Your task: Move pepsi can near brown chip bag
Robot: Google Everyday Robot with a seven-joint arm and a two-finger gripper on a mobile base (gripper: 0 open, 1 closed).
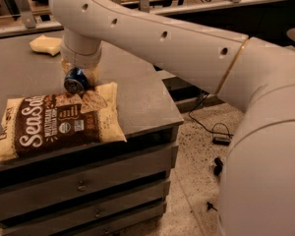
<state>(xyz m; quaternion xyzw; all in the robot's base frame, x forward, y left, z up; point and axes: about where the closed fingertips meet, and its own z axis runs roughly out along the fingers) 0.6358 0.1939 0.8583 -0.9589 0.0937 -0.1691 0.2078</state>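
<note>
Gripper (81, 73) is opening around the small blue metal pepsi can (74, 82) left of centre, hovering at the upper edge of the flat brown chip bag (59, 124), likely to set it alongside.

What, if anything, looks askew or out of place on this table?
The pepsi can lies sideways in the gripper, silver end toward the camera, at the top edge of the brown chip bag. That comes from the grasp, not a fall. Nothing looks spilled or damaged.

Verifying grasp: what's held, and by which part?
Small blue metal pepsi can, being released by the end effector, at top edge of flat brown chip bag.
</note>
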